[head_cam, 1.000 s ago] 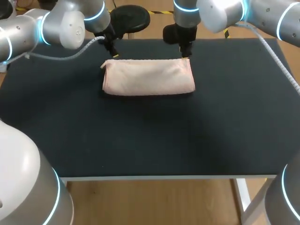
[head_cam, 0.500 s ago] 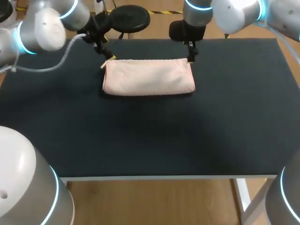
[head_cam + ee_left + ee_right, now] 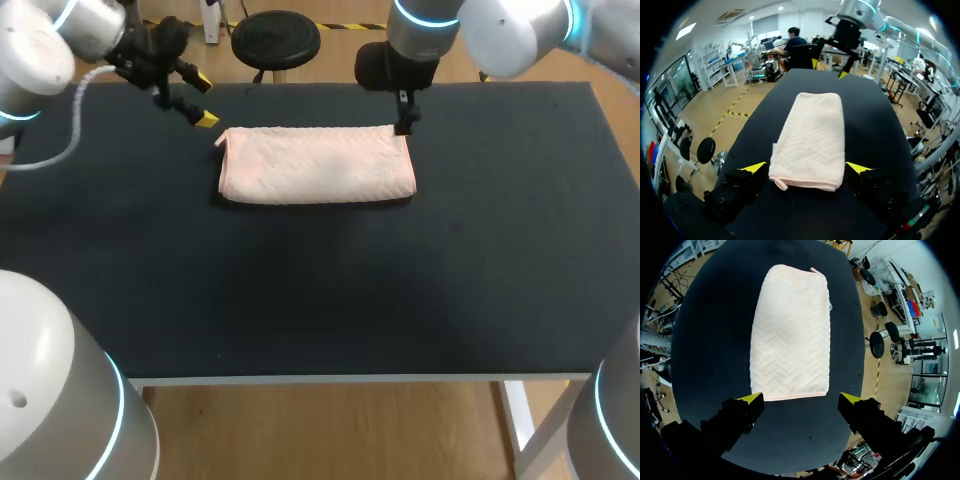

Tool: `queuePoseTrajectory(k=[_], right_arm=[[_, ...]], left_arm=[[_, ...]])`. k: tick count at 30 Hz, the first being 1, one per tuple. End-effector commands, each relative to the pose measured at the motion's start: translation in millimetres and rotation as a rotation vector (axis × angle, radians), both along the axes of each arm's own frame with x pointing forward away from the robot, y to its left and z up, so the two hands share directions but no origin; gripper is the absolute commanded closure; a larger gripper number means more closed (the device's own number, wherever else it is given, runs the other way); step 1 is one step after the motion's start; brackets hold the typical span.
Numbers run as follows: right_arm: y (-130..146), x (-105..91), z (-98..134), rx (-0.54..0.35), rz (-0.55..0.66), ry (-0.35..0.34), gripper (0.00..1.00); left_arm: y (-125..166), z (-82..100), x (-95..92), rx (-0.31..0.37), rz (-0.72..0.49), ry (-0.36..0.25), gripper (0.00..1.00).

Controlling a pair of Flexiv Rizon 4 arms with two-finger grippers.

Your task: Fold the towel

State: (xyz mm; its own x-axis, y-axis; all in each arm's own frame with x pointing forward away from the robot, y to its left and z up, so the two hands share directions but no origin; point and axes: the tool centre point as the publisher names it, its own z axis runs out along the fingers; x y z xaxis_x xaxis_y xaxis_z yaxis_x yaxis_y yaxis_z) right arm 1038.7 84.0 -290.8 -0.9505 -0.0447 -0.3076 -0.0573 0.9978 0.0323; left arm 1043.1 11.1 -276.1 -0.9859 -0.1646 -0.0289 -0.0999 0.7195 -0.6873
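Near the table's (image 3: 300, 300) far edge lies the towel (image 3: 316, 165), folded into a neat flat band. Left hand (image 3: 204, 102) and right hand (image 3: 801, 399) hover at its ends, both spread wide, gripping nothing. Folding looks done, unless one more fold is wanted.

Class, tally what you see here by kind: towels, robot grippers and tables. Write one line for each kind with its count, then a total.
Towels: 1, the pink towel
Grippers: 2, the left gripper and the right gripper
Tables: 1, the black table
Total: 4
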Motion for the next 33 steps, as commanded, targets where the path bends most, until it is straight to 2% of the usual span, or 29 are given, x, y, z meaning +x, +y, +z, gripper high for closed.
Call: queuePoseTrajectory(k=[1,7,12,14,16,17,33], right_arm=[[3.3,-16.6,8.4,-0.008,-0.015,-0.02,0.0],[8.3,-32.7,16.1,-0.007,-0.052,-0.042,0.0],[11.5,-47.9,23.8,-0.003,-0.073,-0.056,0.0],[14.7,-55.1,27.8,-0.022,-0.057,-0.059,0.0],[19.7,-62.9,37.0,-0.049,0.001,-0.064,0.0],[21.2,-65.0,39.9,-0.074,0.025,-0.058,0.0],[21.2,-65.0,39.9,-0.074,0.025,-0.058,0.0]], left_arm=[[13.9,-3.2,-21.6,-0.126,-0.049,-0.041,0.0],[19.9,-11.0,-39.5,-0.145,-0.115,-0.024,0.0],[24.1,-11.5,-47.7,-0.129,-0.137,-0.036,0.0],[26.5,-10.9,-49.2,-0.1,-0.107,-0.049,0.0],[29.5,-7.8,-52.2,-0.039,-0.071,-0.103,0.0],[29.5,-7.8,-52.2,-0.039,-0.071,-0.103,0.0],[29.5,-7.8,-52.2,-0.039,-0.071,-0.103,0.0]])
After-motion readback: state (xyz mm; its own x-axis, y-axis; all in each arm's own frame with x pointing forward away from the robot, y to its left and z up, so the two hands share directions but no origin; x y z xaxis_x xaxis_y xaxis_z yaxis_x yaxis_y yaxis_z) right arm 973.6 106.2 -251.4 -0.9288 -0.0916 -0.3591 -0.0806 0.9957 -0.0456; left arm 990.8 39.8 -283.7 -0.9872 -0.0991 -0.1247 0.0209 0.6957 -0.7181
